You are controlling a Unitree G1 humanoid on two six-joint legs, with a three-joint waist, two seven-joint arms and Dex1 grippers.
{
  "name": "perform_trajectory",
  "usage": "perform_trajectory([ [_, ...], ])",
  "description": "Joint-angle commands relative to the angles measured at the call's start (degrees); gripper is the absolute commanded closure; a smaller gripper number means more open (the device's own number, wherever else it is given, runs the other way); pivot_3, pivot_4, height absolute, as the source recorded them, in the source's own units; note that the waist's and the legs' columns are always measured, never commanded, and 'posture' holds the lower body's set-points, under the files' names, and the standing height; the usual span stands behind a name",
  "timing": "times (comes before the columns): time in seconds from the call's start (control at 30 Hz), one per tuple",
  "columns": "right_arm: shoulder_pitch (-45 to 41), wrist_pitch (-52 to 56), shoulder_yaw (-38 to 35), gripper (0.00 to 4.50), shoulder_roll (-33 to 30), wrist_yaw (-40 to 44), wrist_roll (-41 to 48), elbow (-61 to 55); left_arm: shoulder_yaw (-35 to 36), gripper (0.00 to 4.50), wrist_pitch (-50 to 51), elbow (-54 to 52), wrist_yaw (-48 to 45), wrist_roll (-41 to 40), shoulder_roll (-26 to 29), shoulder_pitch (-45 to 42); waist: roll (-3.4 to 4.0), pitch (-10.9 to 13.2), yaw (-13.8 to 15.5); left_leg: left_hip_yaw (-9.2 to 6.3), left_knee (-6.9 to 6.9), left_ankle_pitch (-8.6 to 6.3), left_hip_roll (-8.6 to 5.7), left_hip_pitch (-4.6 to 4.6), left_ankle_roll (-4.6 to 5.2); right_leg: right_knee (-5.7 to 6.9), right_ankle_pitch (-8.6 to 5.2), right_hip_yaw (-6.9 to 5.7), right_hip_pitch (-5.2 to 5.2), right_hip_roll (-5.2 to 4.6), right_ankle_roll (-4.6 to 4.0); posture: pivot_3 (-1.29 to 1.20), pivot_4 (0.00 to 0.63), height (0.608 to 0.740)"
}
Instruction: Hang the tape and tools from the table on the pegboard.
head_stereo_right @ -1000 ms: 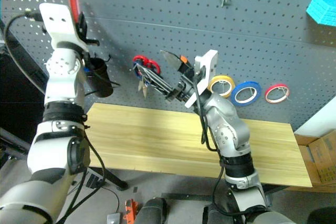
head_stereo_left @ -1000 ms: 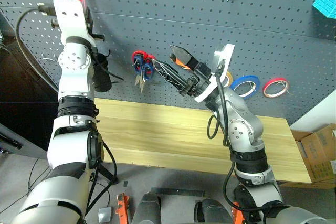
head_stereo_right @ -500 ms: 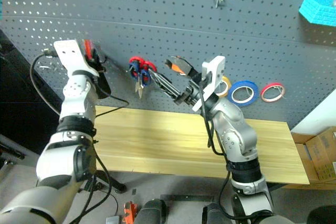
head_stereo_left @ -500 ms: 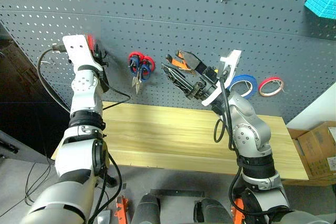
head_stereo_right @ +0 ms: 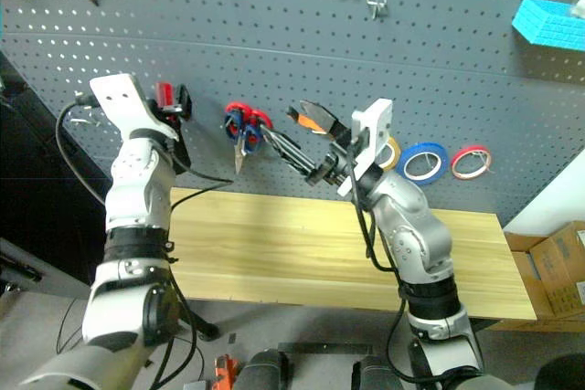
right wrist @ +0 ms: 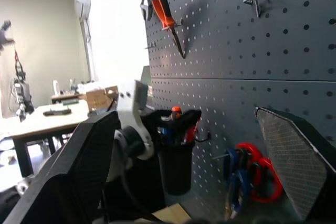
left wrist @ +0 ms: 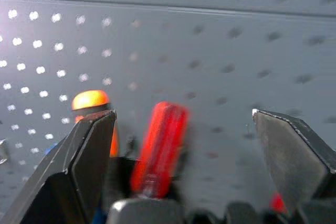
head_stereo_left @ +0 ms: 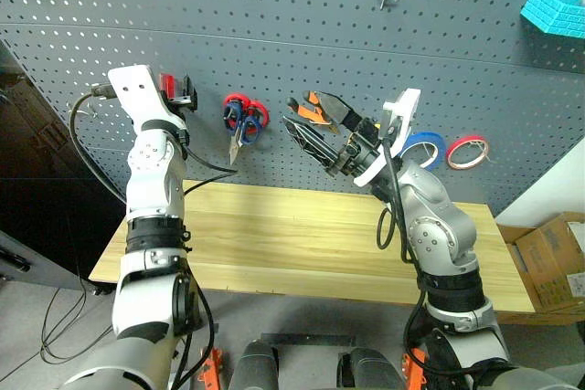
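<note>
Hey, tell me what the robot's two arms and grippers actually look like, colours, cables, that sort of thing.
Both arms are built of rounded silver-grey shells joined by black rings. Each wrist carries a flat white bracket, and a black cable loops loose beside each forearm. The left gripper and right gripper each have two black, wedge-shaped fingers; the right gripper's finger pads show a fine cross-hatched texture.

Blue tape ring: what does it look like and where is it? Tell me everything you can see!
The blue tape is a bright-blue ring with an open middle, so the dotted wall shows through it. It hangs flat against the dark-grey pegboard, above the far edge of the wooden table. It sits between a yellow roll and a thin red roll, and it is bigger than both. What it hangs on is too small to see.
</note>
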Motion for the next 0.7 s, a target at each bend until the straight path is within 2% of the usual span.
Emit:
perform_trajectory([
  [0.03, 1.8, 0.0, -0.2, 0.0, -2.5, -3.5, -4.2, -4.6, -3.3, 0.05, 5.8, -15.9, -2.0, -2.4, -1.6, 2.3, 0.0, -0.2, 0.0, -0.01, -0.01, 0.0, 0.0, 0.0, 0.0, -0.01, 0.0, -0.01, 0.0, 0.0, 0.0, 0.1, 0.02, 0.74],
  [0.2, 10.1, -2.9, 0.2, 0.0, -4.5, -8.5, -11.0, -8.3, -10.8, 0.05, 14.3, -31.6, -3.9, -4.0, -5.8, 9.0, 0.05, -0.8, 0.0, 0.02, 0.0, 0.0, 0.0, 0.05, 0.0, -0.02, -0.01, 0.03, 0.05, 0.0, 0.0, 0.11, 0.021, 0.74],
  [0.33, 17.6, -3.4, 1.2, 0.0, -5.3, -13.9, -17.9, -9.6, -14.4, 0.05, 19.4, -37.6, -3.4, -4.8, -9.9, 16.3, 0.44, -1.5, -0.3, 0.08, 0.01, -0.02, -0.03, 0.1, 0.03, -0.13, -0.03, 0.11, 0.13, -0.03, -0.01, 0.1, 0.02, 0.74],
  [0.5, 21.7, 0.1, 0.2, 0.0, -4.3, -21.5, -24.0, -6.3, -14.6, 0.05, 20.5, -35.1, -3.6, -4.4, -12.3, 27.2, 0.91, -1.9, -1.5, -0.08, 0.0, -0.01, -0.02, 0.42, 0.04, -0.05, -0.03, 0.28, 0.13, 0.17, -0.12, 0.08, 0.013, 0.74],
  [0.6, 23.3, 1.9, -0.2, 0.0, -4.5, -25.6, -28.2, -2.9, -12.3, 0.05, 19.6, -29.5, -3.4, -3.3, -11.7, 33.0, 1.16, -2.1, -1.8, -0.16, -0.05, -0.03, 0.0, 1.04, 0.01, -0.09, -0.12, 0.35, 0.67, 0.27, -0.43, 0.06, 0.007, 0.74],
  [0.7, 25.6, 2.8, -2.8, 0.0, -4.0, -27.4, -28.2, -1.0, -9.8, 0.05, 18.3, -26.1, -3.8, -2.2, -9.0, 34.5, 1.37, -2.2, -2.2, -0.21, -0.04, -0.25, 0.02, 1.41, -0.33, -0.46, -0.13, 0.22, 0.9, 0.22, -0.44, 0.06, 0.004, 0.74],
])
